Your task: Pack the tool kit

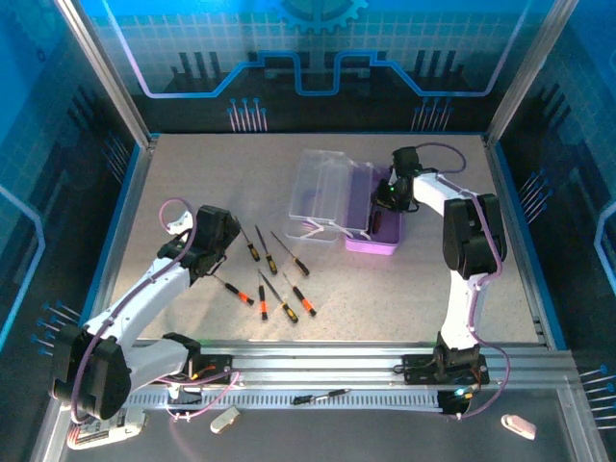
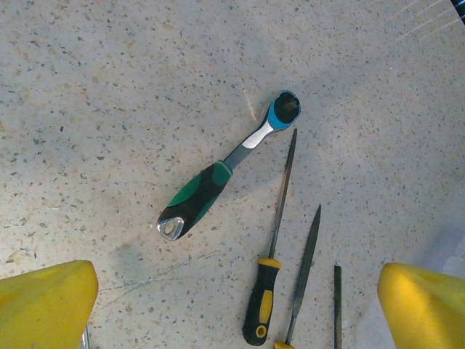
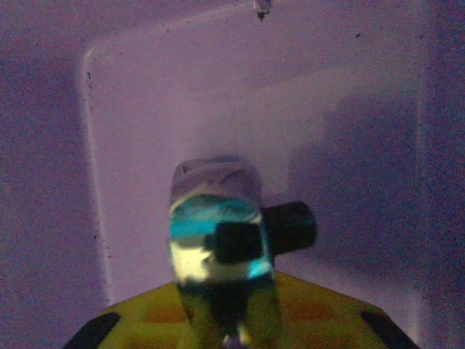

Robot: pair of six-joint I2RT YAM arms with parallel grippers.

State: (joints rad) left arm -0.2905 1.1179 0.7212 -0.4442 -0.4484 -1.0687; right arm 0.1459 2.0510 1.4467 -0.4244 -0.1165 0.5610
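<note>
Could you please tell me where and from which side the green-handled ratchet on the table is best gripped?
I'd take the ratchet by its green-and-black handle, straight from above, closing across its width. It lies flat and diagonal, the handle is its thickest part, and bare table flanks it; a screwdriver shaft lies near the head.

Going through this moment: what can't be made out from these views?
Right wrist: the shiny object in the purple base is blurred and too close to identify; whether the right gripper grips it is unclear.
Left wrist: two thin tools lose their handles at the bottom edge.
Top: the right gripper's fingertips are hidden by its own wrist.
</note>
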